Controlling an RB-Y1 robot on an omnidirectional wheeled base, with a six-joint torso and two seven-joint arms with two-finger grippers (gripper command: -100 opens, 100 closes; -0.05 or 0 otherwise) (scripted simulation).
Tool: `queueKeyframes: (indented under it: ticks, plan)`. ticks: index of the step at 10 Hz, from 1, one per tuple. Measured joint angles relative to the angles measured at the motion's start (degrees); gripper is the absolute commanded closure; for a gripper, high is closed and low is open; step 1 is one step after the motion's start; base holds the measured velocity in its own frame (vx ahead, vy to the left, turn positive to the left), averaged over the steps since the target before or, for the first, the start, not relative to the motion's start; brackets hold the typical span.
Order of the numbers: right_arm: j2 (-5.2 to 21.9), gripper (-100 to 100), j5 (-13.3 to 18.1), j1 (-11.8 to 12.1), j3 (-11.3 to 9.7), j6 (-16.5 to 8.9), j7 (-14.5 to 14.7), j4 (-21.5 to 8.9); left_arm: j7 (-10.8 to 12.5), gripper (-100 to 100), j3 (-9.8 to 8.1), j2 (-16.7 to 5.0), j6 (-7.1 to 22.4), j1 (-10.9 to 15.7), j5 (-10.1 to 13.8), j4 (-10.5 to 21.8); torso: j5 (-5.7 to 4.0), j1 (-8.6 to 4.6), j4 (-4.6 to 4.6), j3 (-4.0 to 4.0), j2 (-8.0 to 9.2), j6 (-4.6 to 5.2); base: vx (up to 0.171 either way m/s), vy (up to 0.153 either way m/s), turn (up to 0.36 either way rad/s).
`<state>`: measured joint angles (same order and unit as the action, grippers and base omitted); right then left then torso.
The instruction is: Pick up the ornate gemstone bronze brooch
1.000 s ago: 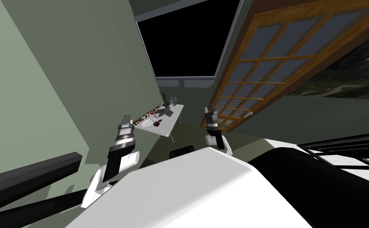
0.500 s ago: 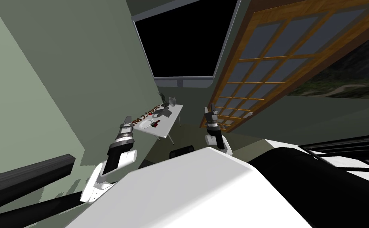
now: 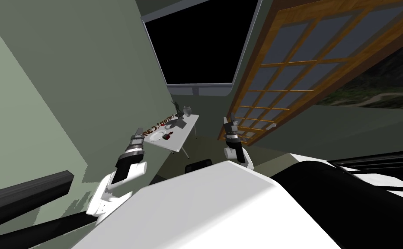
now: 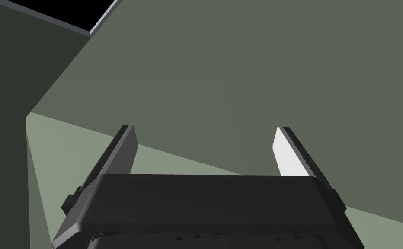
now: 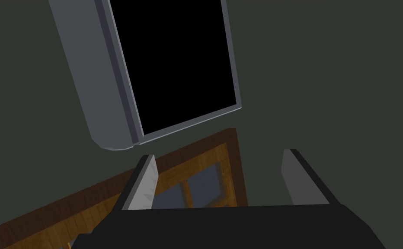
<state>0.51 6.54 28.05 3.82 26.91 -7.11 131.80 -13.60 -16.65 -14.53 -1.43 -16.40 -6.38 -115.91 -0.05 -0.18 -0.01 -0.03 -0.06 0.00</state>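
Small dark-red brooch (image 3: 168, 137) was seen on small white table (image 3: 187, 129), beside round white plate (image 3: 156, 136), left gripper (image 3: 138, 131) and right gripper (image 3: 229, 116) were held short of table, fingers spread apart.

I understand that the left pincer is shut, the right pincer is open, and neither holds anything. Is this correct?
Not fully. The left pincer is open, not shut: the left wrist view shows its two fingers standing wide apart. The right pincer is open, and neither holds anything.
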Motion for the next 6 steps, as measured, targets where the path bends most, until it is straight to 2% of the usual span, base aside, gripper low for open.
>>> queueKeyframes:
  ticks: [4,5,6]
  plan:
    - [0.0,0,0.0,0.0,0.0,0.0,0.0,0.0,-0.2,-100,-2.87,-2.7,6.8,3.9,-0.4,5.0,-0.02,-0.08,-0.02,-0.06,-0.11,0.0,0.033,-0.075,0.027]
    - [0.0,0,0.0,0.0,0.0,0.0,0.0,0.0,-0.2,-100,-3.86,-3.6,8.2,5.7,-0.5,7.5,-0.01,-0.09,-0.03,-0.07,-0.12,0.0,0.03,-0.076,0.019]
    - [0.0,0,0.0,0.0,0.0,0.0,0.0,0.0,-0.3,-100,-4.31,-3.8,10.1,6.0,-0.6,7.7,-0.02,-0.09,-0.02,-0.05,-0.08,0.0,0.018,-0.039,-0.001]
